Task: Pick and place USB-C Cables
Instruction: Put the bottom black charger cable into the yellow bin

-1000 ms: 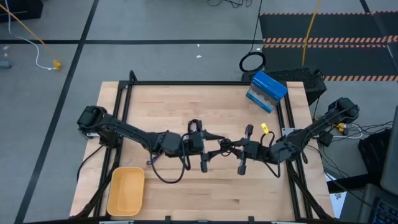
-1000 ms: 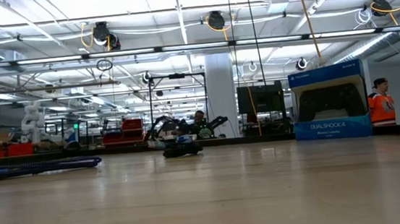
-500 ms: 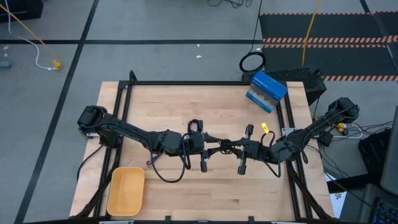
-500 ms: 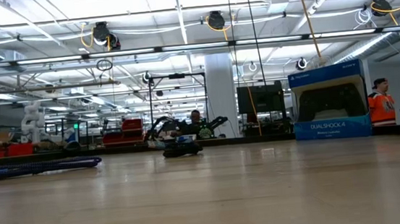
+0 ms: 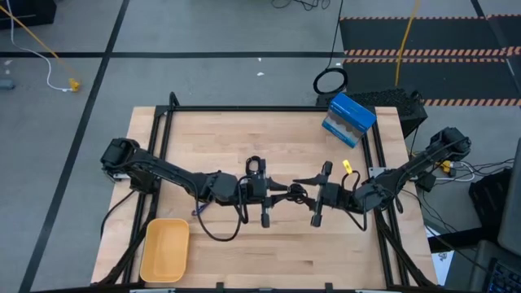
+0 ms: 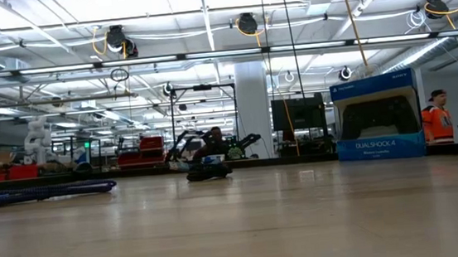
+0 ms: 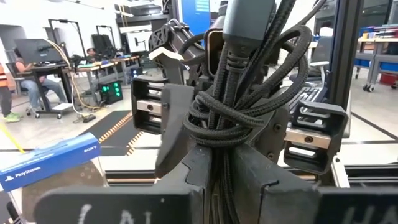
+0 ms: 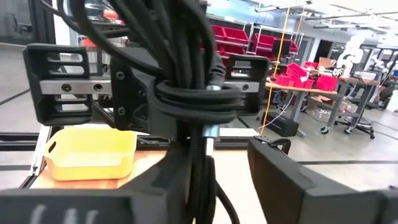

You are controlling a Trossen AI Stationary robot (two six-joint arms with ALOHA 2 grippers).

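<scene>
We see both dark arms meeting over the middle of the pale wooden counter [image 5: 244, 138], their claws facing each other with a black braided cable bundle [image 5: 295, 192] suspended between them above the wood. In the left wrist view the left claw [image 7: 225, 168] has its two dark fingers pressed against the bundle [image 7: 239, 118], pinching the strands that run down between them. In the right wrist view the right claw [image 8: 214, 165] is spread: one finger lies against the same bundle [image 8: 186, 87] while the other stands clear of it, with a gap showing. From above, the left claw [image 5: 277, 192] and the right claw [image 5: 308, 193] sit just beside one another, the cable bridging them.

A shallow yellow plastic tray [image 5: 165, 249] rests at the counter's near left corner, well apart from the claws. A blue cardboard controller box [image 5: 349, 119] stands near the far right corner. A large black ring-shaped cable loop [image 5: 330, 81] lies on the grey floor beyond the counter.
</scene>
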